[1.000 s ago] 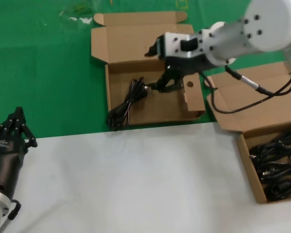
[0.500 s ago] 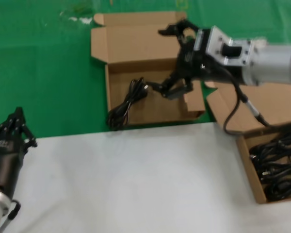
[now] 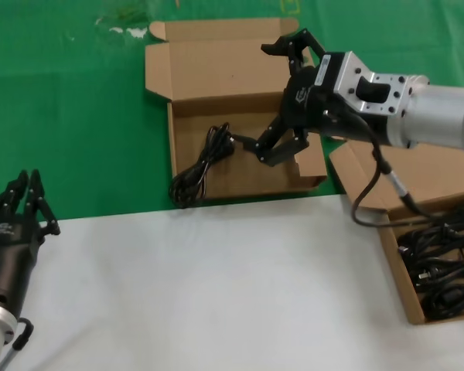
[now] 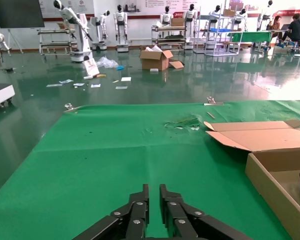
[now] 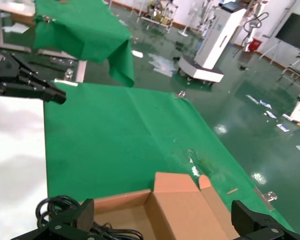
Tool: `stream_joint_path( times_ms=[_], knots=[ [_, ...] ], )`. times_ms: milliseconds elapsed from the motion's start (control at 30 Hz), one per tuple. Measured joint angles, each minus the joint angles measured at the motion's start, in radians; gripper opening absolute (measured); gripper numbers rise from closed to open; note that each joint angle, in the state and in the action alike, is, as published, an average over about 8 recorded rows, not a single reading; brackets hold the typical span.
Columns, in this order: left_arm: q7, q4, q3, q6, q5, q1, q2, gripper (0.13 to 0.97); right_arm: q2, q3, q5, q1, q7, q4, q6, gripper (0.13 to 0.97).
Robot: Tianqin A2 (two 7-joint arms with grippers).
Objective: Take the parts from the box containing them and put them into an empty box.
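Observation:
A shallow cardboard box (image 3: 172,147) with its lid open lies on the green cloth at the middle back. One looped black cable (image 3: 205,162) lies in its left half. My right gripper (image 3: 282,97) hovers over that box's right side, jaws wide open and empty. The right wrist view shows its gripper (image 5: 167,220) above the box (image 5: 185,210), with the cable (image 5: 65,215) by one finger. A second cardboard box (image 3: 394,255) at the right edge holds several black cables (image 3: 441,263). My left gripper (image 3: 27,197) rests slightly open at the lower left, far from both boxes.
A white sheet (image 3: 216,286) covers the table's near half and green cloth (image 3: 77,116) the far half. The right arm's loose black wire (image 3: 371,201) hangs over the right box's open lid. The left wrist view shows the middle box's wall (image 4: 275,175).
My right gripper has turned and drawn back to the right, off the cable's plug end, and its jaws now stand wide open. The cable stays in the middle box. The left arm is still.

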Motion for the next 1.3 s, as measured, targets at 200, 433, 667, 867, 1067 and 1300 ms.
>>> stream_joint_path(
  times_ms=[200,433,667,867,1067,1300],
  knots=[
    [0.0,0.0,0.0,0.0,0.0,0.0,0.0,0.192,-0.016,0.024,0.035,-0.054,-0.02,0.007,0.063,0.937],
    [0.0,0.0,0.0,0.0,0.0,0.0,0.0,0.294,-0.037,0.057,0.083,-0.129,-0.046,0.018,0.149,0.965],
    [0.0,0.0,0.0,0.0,0.0,0.0,0.0,0.423,-0.059,0.091,0.132,-0.205,-0.073,0.028,0.235,0.966],
    [0.0,0.0,0.0,0.0,0.0,0.0,0.0,0.545,-0.078,0.119,0.174,-0.27,-0.096,0.037,0.311,0.966],
    [0.0,0.0,0.0,0.0,0.0,0.0,0.0,0.706,-0.097,0.148,0.216,-0.336,-0.12,0.046,0.386,0.966],
    [0.0,0.0,0.0,0.0,0.0,0.0,0.0,0.82,-0.119,0.182,0.265,-0.412,-0.147,0.057,0.474,0.966]
  ],
)
